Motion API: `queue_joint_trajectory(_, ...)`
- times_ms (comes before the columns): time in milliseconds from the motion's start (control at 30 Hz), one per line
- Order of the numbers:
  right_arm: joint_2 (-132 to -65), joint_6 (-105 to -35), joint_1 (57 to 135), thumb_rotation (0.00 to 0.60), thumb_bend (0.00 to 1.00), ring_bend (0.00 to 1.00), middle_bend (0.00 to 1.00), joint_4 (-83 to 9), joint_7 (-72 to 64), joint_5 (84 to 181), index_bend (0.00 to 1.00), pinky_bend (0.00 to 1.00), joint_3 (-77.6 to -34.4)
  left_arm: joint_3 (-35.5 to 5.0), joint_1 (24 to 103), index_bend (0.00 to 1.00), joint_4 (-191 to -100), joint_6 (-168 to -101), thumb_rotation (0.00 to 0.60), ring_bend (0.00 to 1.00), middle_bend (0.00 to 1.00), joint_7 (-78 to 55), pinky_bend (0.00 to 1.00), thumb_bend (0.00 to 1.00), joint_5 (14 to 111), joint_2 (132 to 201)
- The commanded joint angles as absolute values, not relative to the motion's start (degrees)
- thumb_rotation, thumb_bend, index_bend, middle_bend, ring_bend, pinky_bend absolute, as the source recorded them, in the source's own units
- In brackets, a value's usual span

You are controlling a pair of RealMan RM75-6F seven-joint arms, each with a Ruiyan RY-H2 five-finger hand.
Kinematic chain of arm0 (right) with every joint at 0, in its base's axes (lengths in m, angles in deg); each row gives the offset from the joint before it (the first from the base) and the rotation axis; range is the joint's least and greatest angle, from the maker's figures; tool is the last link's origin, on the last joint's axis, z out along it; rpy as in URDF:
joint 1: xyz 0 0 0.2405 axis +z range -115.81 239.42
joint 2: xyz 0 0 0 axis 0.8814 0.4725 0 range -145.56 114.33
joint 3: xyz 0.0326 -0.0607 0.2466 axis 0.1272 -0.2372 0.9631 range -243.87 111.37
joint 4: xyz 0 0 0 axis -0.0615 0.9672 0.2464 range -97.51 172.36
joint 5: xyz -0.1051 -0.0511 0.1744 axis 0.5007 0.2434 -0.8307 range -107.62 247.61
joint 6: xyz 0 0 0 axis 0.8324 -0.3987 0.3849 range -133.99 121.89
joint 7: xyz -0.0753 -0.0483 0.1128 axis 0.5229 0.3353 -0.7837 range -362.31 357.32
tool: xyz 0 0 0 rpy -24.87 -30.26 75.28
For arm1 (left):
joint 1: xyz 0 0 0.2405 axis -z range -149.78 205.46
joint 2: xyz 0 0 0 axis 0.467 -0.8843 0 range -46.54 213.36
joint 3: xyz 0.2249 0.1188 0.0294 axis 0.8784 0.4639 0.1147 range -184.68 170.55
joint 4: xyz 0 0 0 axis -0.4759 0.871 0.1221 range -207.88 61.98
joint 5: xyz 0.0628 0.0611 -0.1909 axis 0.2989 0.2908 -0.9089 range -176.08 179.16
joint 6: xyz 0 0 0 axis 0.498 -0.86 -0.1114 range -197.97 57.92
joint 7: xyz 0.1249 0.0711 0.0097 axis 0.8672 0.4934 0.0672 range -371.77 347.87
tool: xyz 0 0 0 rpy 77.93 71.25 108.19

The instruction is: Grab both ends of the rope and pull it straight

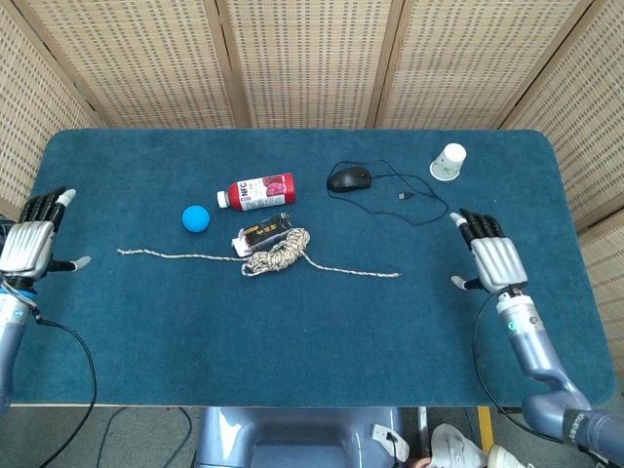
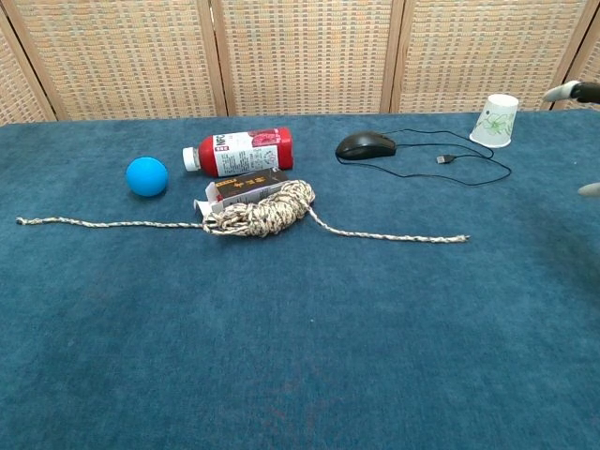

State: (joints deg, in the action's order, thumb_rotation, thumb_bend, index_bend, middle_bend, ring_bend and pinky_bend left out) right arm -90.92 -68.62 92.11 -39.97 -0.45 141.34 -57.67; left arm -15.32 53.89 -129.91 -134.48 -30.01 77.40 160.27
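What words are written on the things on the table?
"NFC": on the white label of the red bottle; its smaller print is too blurred to read.
Small box: has print, too small to read.
Paper cup: green pattern only, no readable words.
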Motion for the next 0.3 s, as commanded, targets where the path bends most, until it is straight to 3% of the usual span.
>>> queue_joint_trajectory(33, -87.15, -78.36, 85.32, 0.6, 0.0, 0.0, 0.0, -41.17, -4.2, 148.5, 0.0, 0.0, -61.62, -15.31, 46.11, 0.0, -141.67, -143.82, 0.6, 0.0, 0.0, -22.32, 0.0, 0.0, 74.43, 153.81)
queue_joint_trajectory(300, -85.92, -91.98, 76.16, 0.6, 0.0, 0.0, 0.0, -39.62, -4.49, 153.97, 0.0, 0.0, -65.42, -12.1, 36.45, 0.0, -161.1, -153.75, 0.6, 0.0, 0.0, -15.75, 0.0, 0.0, 73.65, 146.35)
